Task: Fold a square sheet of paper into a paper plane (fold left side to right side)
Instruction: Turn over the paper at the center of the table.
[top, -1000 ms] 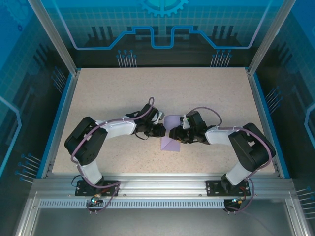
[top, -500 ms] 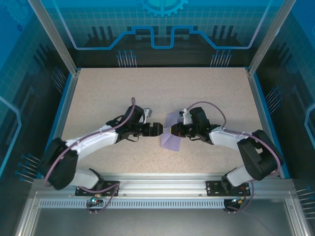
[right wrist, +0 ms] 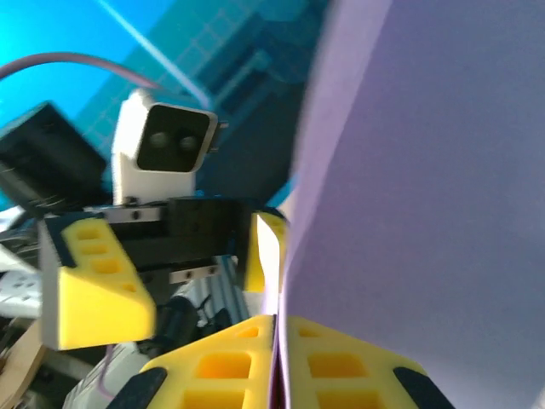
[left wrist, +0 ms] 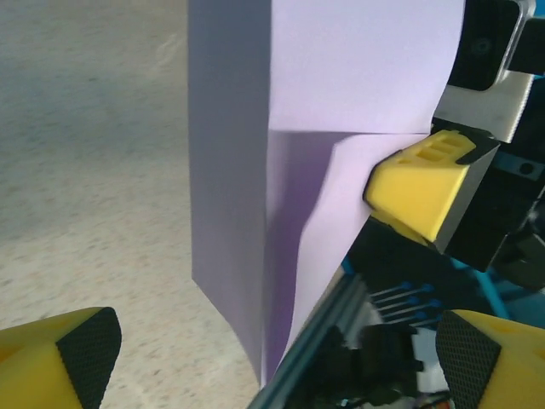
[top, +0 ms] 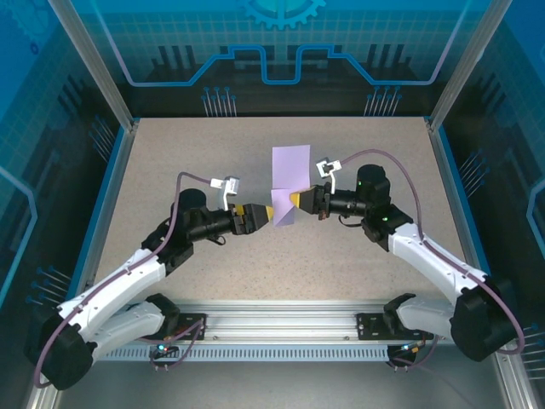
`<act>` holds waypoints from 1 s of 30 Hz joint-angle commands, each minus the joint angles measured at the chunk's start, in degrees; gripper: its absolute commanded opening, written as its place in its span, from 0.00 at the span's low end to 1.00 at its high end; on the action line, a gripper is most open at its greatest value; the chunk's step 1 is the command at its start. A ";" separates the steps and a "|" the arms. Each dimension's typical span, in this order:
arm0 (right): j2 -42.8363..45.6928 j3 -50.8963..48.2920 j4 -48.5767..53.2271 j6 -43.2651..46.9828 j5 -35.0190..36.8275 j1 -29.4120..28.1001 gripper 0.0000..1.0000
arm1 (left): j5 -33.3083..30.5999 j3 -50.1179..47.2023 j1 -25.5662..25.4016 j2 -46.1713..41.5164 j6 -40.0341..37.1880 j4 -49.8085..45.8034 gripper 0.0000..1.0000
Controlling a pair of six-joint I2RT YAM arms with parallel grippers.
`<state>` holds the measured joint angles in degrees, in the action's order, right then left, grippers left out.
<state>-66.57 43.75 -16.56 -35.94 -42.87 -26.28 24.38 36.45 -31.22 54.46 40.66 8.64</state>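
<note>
In the top view the left arm runs from its base at the lower left of the frame, long and low, up and right toward the centre, its wrist level and pointing right. The left fingers are spread wide with nothing between them, their yellow tips just left of the square sheet of paper. The right arm climbs from the lower right of the frame and bends at the elbow to point left. The right fingers are pinched together on the sheet's right edge. The right wrist view shows the paper clamped between the two yellow tips. The sheet stands at mid-frame, partly folded along a crease. Its long axis runs from the centre toward the top of the frame. Whether its lower edge touches the bench I cannot tell. Speckled bench stretches beyond it.
</note>
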 commanded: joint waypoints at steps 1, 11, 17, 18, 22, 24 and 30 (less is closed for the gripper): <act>1.39 2.57 -1.41 0.20 -4.49 -2.65 0.10 | 5.63 0.49 0.28 -0.45 1.63 5.64 0.99; 0.95 3.60 -3.92 -4.08 -3.08 -6.59 0.11 | 8.78 0.53 -1.75 -2.07 0.35 10.39 0.80; 1.33 2.23 -7.48 -7.38 -2.87 -6.59 0.12 | 7.31 0.99 -3.14 -3.18 -1.64 8.40 0.53; 1.37 2.13 -7.37 -7.39 -2.81 -6.59 0.12 | 7.10 1.06 -3.23 -3.00 -1.53 8.39 0.49; 1.56 1.45 -7.22 -7.47 -2.66 -6.62 0.13 | 6.46 1.17 -3.42 -2.25 -1.27 8.32 0.38; 1.83 1.12 -6.70 -7.18 -2.49 -6.50 0.14 | 5.51 1.17 -3.55 -2.00 -1.12 7.94 0.29; 4.26 0.03 -1.40 -4.76 -0.88 -4.94 0.24 | 3.41 1.61 -3.56 -1.20 -1.40 4.93 0.18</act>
<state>-64.66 44.86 -20.40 -42.19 -44.97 -32.21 29.61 36.47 -34.37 52.90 40.36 15.14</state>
